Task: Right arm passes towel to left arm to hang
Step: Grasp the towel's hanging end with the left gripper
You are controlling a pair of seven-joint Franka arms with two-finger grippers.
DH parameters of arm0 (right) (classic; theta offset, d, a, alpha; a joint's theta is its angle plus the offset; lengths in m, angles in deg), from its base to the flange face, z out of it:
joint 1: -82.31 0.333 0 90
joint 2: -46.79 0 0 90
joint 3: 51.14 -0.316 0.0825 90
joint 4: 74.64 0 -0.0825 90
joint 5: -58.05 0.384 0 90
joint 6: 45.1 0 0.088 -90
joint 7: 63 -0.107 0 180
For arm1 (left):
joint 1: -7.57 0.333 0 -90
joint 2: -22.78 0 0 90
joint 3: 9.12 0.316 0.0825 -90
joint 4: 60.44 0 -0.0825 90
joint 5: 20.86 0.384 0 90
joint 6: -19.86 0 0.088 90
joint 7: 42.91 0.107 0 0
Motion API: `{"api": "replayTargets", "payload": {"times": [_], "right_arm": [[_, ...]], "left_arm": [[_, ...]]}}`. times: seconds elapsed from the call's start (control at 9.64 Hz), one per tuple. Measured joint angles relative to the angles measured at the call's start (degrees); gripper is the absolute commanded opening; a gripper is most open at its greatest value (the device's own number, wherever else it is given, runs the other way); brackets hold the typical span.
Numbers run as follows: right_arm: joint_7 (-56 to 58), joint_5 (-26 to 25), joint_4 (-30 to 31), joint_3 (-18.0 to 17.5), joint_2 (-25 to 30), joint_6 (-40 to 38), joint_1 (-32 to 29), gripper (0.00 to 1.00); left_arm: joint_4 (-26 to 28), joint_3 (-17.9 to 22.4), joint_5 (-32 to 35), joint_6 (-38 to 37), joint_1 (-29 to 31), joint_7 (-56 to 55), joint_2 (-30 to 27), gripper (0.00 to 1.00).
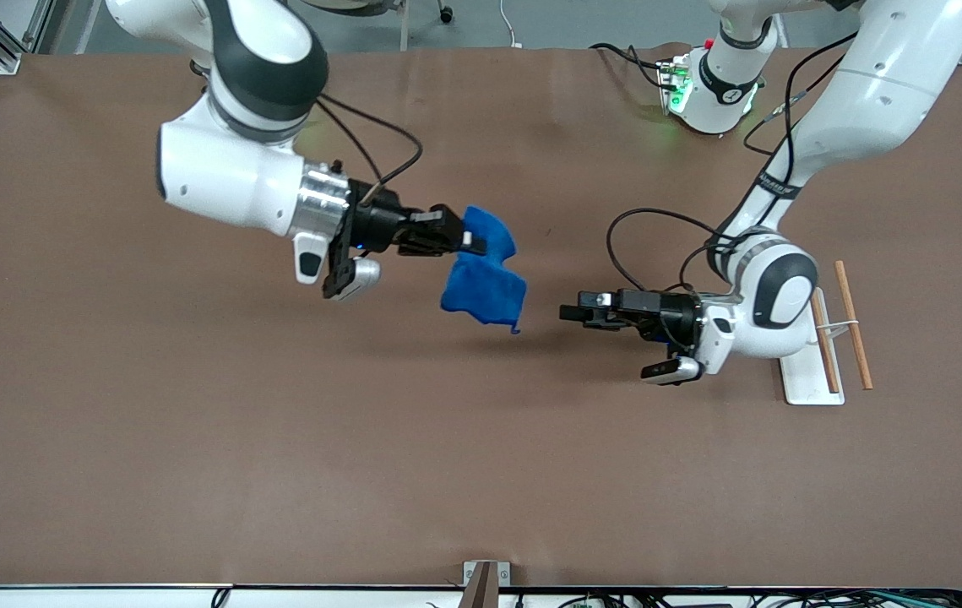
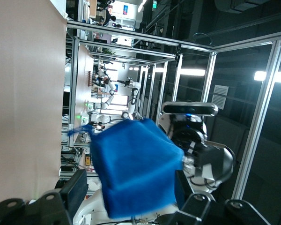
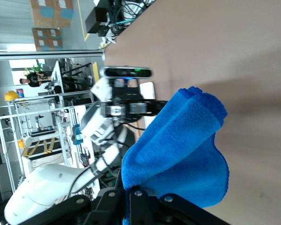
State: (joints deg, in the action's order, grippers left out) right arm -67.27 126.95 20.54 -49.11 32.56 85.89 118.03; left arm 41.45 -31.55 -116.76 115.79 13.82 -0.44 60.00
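Towel [image 1: 485,274] hangs clamped in right end effector [image 1: 465,238] above table; left end effector [image 1: 569,313] apart, beside towel.

A brown table [image 1: 193,439] carries a small white base plate [image 1: 810,380] toward the left arm's end, with a rack of two thin wooden rods [image 1: 854,325] on it. The left arm's base [image 1: 713,93] stands farther from the front camera than the plate.

hidden: towel [image 1: 485,279] pinched edge | cut off: rack [image 1: 814,371], perhaps partly under left arm
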Motion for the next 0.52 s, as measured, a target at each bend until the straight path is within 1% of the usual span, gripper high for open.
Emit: {"api": "replayTargets", "payload": {"times": [0.21, 0.41, 0.52], "right_arm": [[-0.1, 2.7, -1.1, 0.0, -0.1, 3.1, 2.9, 0.0], [-0.1, 3.5, -1.4, 0.0, -0.1, 4.1, 3.7, 0.0], [-0.1, 3.6, -1.5, 0.1, -0.2, 4.2, 3.7, 0.0]], "left_arm": [[0.6, -1.1, -2.0, -0.1, 0.1, 1.2, 0.8, 0.69], [2.0, -3.0, -3.3, -0.4, 0.5, 1.8, 0.8, 0.69], [2.6, -3.3, -3.5, -1.7, 0.9, 1.8, 0.8, 0.69]]}}
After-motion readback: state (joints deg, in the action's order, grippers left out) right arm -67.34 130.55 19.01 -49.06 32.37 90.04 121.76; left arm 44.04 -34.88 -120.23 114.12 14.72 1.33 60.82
